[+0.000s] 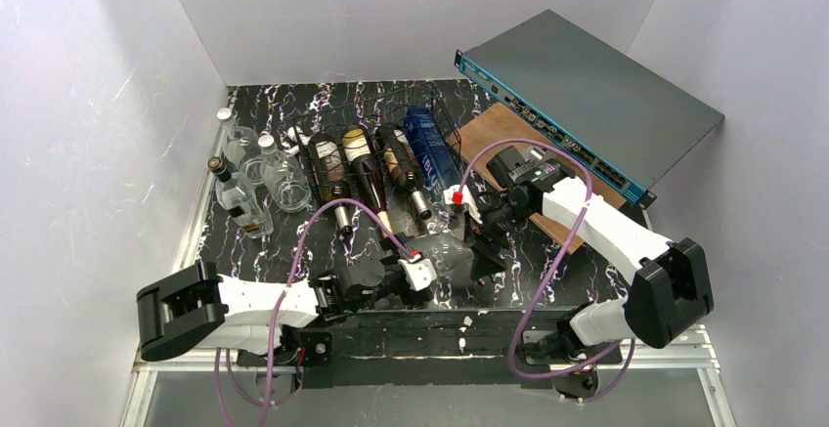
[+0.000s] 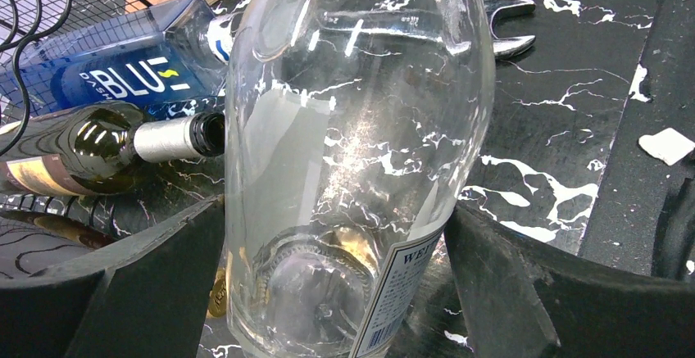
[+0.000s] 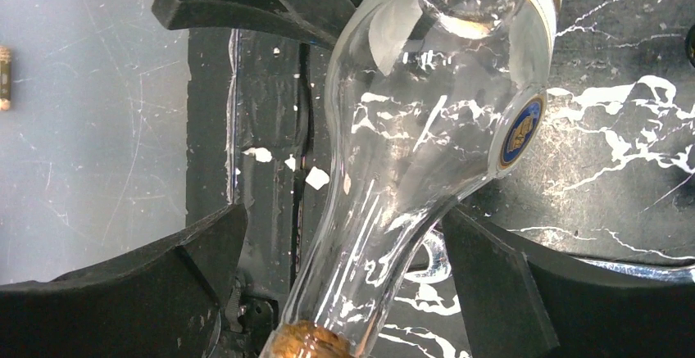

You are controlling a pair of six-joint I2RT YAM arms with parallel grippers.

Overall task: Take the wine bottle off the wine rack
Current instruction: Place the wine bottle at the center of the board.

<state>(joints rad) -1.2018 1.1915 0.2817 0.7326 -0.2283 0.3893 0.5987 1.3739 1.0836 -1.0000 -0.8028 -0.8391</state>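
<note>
Between both pairs of spread fingers, clear wine bottle [image 2: 352, 153] held above the marbled table [image 1: 323, 241], left fingers [image 2: 123, 292] flanking its base, right fingers [image 3: 164, 292] flanking its neck, wine rack [image 1: 376, 158] beyond.

Both arms reach low over the table — left gripper [image 1: 437, 267] and right gripper [image 1: 475, 239] with jaws spread wide.

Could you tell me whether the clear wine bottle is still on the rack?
Off: the clear bottle is held above the table, in front of the wine rack.
</note>
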